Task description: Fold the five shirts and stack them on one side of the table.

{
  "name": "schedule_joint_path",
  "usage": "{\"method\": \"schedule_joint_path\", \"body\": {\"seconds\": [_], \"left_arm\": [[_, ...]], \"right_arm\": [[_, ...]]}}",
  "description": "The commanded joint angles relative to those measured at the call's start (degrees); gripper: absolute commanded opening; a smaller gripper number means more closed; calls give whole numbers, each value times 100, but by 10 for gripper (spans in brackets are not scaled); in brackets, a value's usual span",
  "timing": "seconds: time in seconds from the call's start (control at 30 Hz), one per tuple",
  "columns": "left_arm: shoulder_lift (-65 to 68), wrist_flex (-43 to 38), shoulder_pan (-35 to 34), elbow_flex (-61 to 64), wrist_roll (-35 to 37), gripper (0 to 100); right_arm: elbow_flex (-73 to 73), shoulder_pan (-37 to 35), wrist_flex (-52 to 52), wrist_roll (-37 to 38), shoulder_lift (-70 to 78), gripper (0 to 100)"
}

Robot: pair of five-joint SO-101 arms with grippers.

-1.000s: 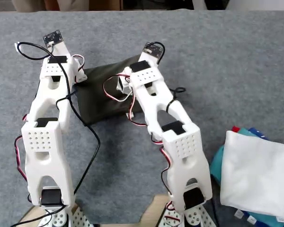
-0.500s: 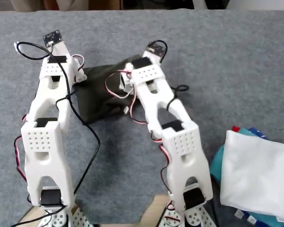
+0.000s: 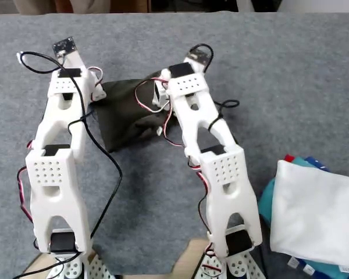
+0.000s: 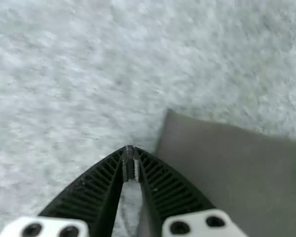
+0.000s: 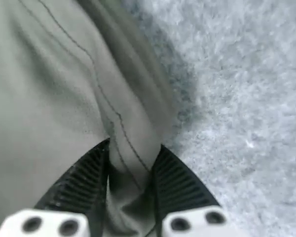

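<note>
My right gripper (image 5: pixel 132 148) pinches a raised fold of the olive shirt (image 3: pixel 125 116). Its two ribbed black fingers (image 5: pixel 84 177) are clamped on the cloth, and a stitched seam runs down between them. The fabric bunches into soft ridges around the grip, with the shirt's edge lying close to the outer finger and the grey table cover (image 3: pixel 291 75) just past it. My left gripper (image 4: pixel 129 150) sits low on that same grey cover with its fingertips pressed together and no cloth visible between them. It is just beside a corner of the shirt, whose straight edge runs down along one of my fingers. From above, the shirt lies rumpled and partly folded on the table between my two white arms. My left arm stands at its one side and my right arm leans over its other side, red and white wires looping over the cloth. Well apart from all this, at the near edge on my right, sits the stack (image 3: pixel 314 221) of folded shirts — a white shirt (image 3: pixel 323 209) lies on top, square and flat. A teal shirt (image 3: pixel 268 204) shows beneath it, and slivers of red and blue peek out at the far corner.
</note>
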Motion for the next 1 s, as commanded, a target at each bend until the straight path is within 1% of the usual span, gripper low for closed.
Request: {"method": "schedule_joint_path", "body": {"seconds": [0.0,0.1,0.17,0.23,0.3,0.37,0.57,0.73,0.83,0.97], "left_arm": [[-277,580,-255,-870,62,18],[-286,1011,-396,-1336,62,27],[-259,1248,-448,-1556,70,77],[-242,1345,-422,-1679,70,147],[-215,1354,-308,-1688,220,206],[-127,1345,-246,-1662,466,238],[655,1336,-62,-1741,800,239],[1007,1635,88,-2374,914,239],[1314,1653,193,-2611,932,239],[1763,1697,114,-2980,1477,239]], "right_arm": [[-277,127,70,-9,180,4],[-409,127,97,-9,242,4],[-409,145,97,-9,251,4],[-400,207,114,0,251,4],[-400,224,123,0,251,4],[-400,259,123,0,251,4],[-400,277,123,0,251,4],[-400,277,123,0,251,4],[-409,277,114,0,251,4],[-409,277,114,0,251,4]]}}
